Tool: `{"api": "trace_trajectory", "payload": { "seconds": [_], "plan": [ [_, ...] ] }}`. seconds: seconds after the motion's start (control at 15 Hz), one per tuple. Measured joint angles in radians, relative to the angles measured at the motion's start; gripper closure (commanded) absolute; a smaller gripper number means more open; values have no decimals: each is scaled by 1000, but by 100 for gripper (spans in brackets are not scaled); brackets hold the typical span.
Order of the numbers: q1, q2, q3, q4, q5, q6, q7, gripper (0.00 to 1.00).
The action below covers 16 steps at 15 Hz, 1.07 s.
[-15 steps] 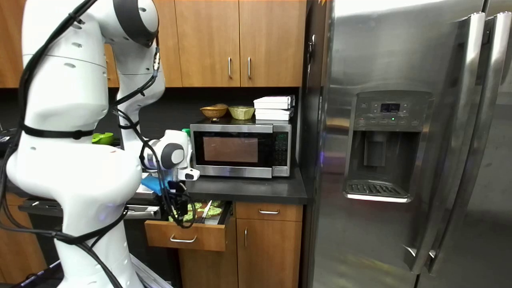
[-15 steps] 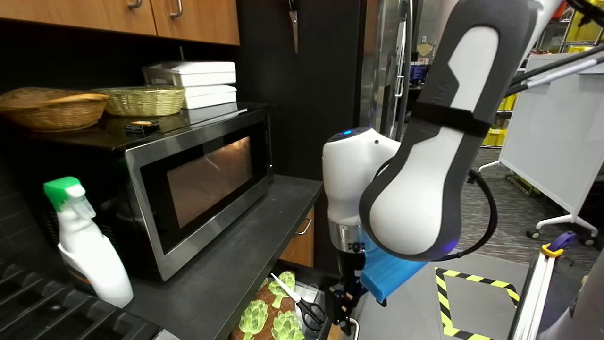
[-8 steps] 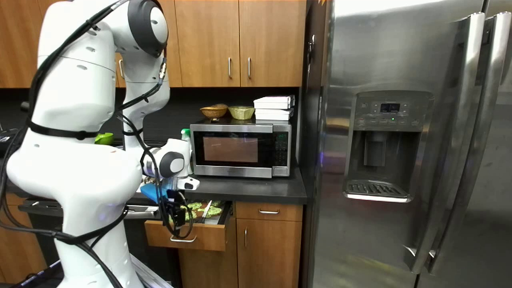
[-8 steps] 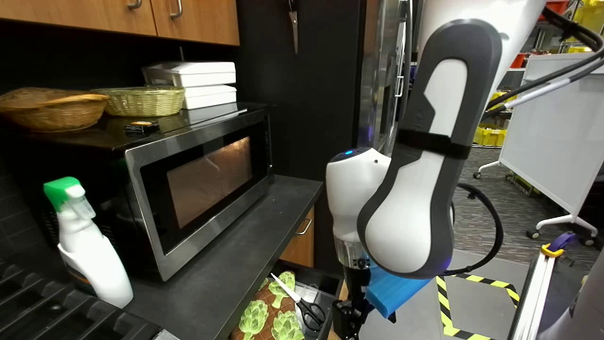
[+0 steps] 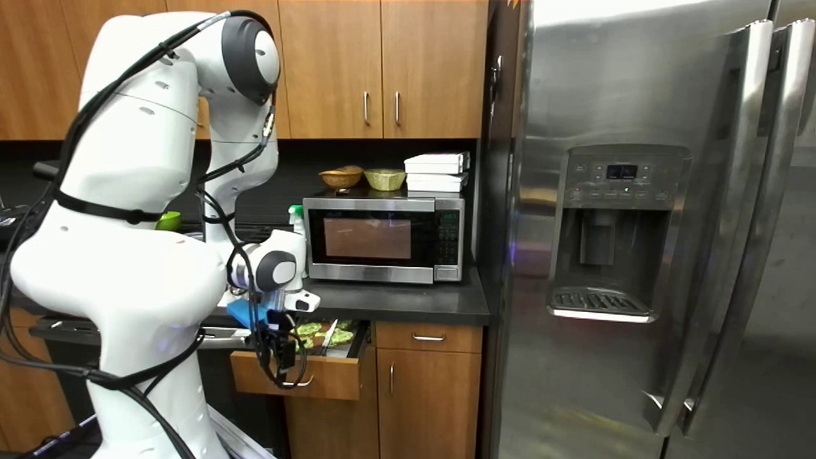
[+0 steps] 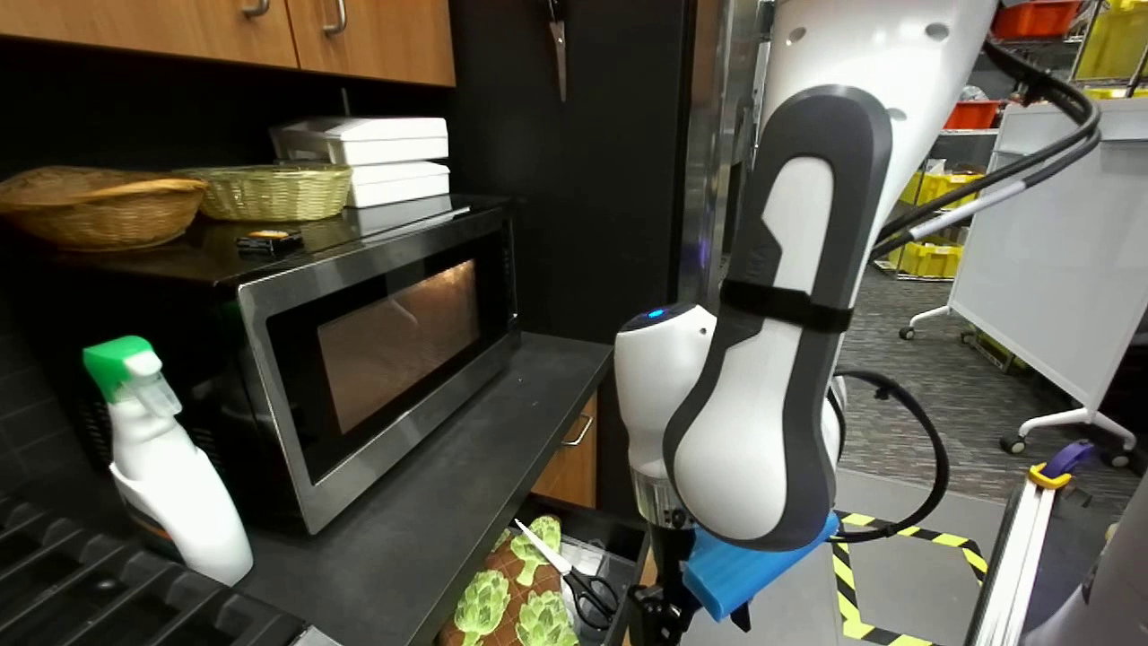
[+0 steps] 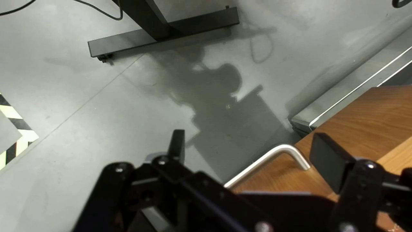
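My gripper [image 7: 254, 153] is open and empty in the wrist view, with its two black fingers wide apart. The silver bar handle [image 7: 270, 156] of a wooden drawer shows between the fingers; I cannot tell whether they touch it. The drawer [image 5: 338, 381] stands pulled out below the counter. In an exterior view the gripper [image 5: 284, 370] points down at the drawer's front, and cables partly cover it. In the drawer lie a brown cloth with green artichokes [image 6: 484, 606] and black-handled scissors [image 6: 592, 599]. The gripper's tips are cut off at the bottom of an exterior view [image 6: 655, 628].
The dark counter [image 6: 430, 475] edge runs above the drawer. A microwave [image 5: 382, 239] carries baskets [image 6: 278, 190] and white boxes [image 6: 399, 161]. A spray bottle [image 6: 175, 475] stands beside it. A closed drawer [image 5: 427, 338] is at the side, and a steel fridge [image 5: 605, 83] stands beyond.
My gripper has moved down from over the drawer to in front of its face, near the handle. The upper arm has swung forward and down. The drawer has not moved.
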<state>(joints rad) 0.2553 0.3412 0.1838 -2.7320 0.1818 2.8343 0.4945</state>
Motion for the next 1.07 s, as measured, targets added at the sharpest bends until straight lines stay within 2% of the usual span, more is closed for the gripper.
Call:
{"api": "trace_trajectory", "payload": {
  "seconds": [0.53, 1.07],
  "plan": [
    [5, 95, -17, 68, 25, 38, 7, 0],
    [38, 104, -40, 89, 27, 34, 25, 0]
  ]
}}
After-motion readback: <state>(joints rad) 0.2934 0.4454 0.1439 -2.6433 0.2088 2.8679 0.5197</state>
